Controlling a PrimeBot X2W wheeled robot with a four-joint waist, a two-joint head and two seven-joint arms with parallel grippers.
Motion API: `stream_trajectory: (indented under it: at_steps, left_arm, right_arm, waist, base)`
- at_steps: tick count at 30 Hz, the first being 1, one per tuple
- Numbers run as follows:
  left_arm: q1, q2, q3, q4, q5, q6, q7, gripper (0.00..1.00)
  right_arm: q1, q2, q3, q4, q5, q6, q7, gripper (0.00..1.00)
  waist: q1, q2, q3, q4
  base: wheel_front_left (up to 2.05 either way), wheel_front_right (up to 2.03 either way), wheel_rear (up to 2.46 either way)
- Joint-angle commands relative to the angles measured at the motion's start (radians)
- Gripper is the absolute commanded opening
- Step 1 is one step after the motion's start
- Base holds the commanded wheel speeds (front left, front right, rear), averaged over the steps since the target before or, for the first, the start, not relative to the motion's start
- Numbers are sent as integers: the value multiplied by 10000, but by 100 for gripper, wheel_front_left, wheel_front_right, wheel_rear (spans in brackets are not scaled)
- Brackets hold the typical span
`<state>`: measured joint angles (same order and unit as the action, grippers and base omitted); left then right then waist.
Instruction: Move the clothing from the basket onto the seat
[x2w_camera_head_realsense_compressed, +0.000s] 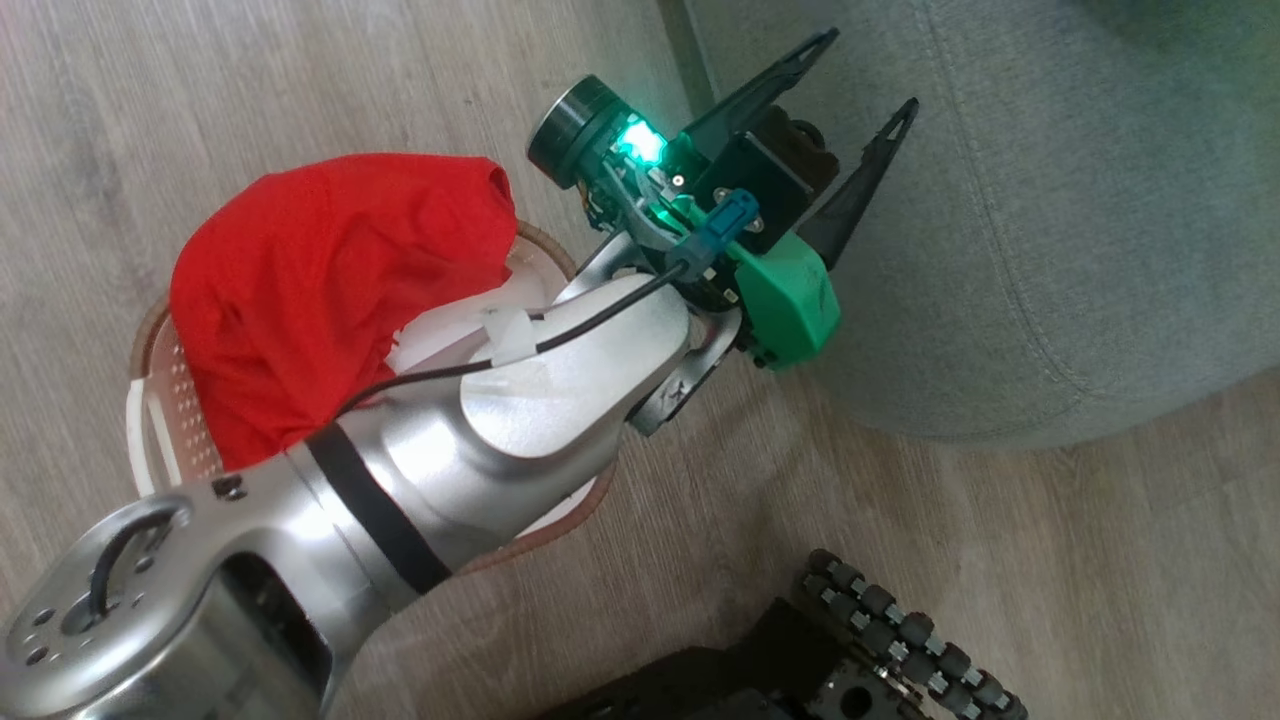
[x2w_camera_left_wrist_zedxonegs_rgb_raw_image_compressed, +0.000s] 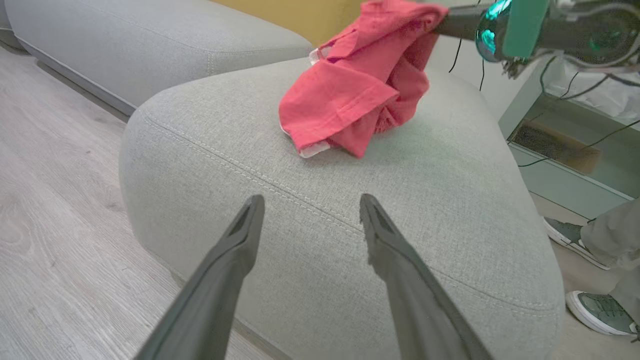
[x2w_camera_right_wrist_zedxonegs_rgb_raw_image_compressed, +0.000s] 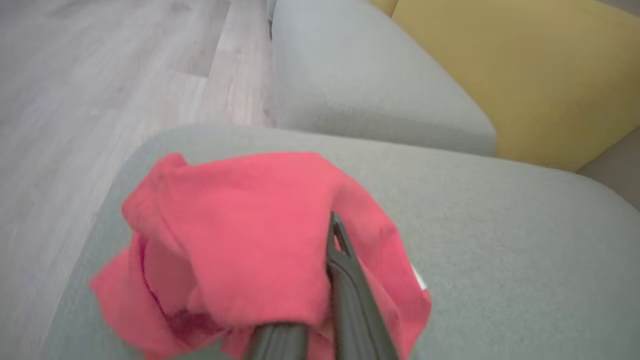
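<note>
Pinched limp, light bright red fabric garment (x2w_camera_right_wrist_zedxonegs_rgb_raw_image_compressed: 240, 215) in closed right tool (x2w_camera_right_wrist_zedxonegs_rgb_raw_image_compressed: 336, 235), touching grey-green fabric sofa seat (x2w_camera_left_wrist_zedxonegs_rgb_raw_image_compressed: 350, 260). Had left tool (x2w_camera_left_wrist_zedxonegs_rgb_raw_image_compressed: 310, 197) wide, empty. Saw second red garment (x2w_camera_head_realsense_compressed: 320, 270) heaped in cream perforated plastic basket (x2w_camera_head_realsense_compressed: 165, 400); probably best grabbed by raised fold.

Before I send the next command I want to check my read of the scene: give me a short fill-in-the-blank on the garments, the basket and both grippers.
1. The right gripper is shut on a red garment, holding it over the grey ____.
2. A second red garment lies in the ____ on the floor.
3. The left gripper stands ____, with nothing in it.
Missing words: seat; basket; open.
</note>
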<state>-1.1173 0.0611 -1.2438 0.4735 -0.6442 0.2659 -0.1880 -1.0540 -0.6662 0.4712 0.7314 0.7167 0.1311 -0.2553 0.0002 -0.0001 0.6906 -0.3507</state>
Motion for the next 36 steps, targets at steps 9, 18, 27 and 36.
stream_trajectory:
  at_steps: [9,18,27,36]
  left_arm:
    - [-557,-108,-146,-91,-497,201,-344,100]
    - [-431,-108,-254,189,-919,181,-557,100]
    - [-38,-108,-165,468,-1238,142,-704,100]
    - [680,8,702,225,-988,220,-734,100]
  right_arm:
    - [-474,-588,2937,1692,2402,-4,691,100]
    - [-856,-1083,4968,1335,4242,-4,1119,100]
    - [-1180,-1853,6645,634,5342,-4,1674,100]
    - [-1616,-2296,7467,-240,5576,-4,477,100]
  waist:
    - [-2,1,-82,23]
    - [-2,1,-698,-101]
    - [-2,1,-1664,-124]
    - [-2,1,-2681,33]
  base:
    - [0,0,0]
    - [0,0,0]
    - [0,0,0]
    - [0,0,0]
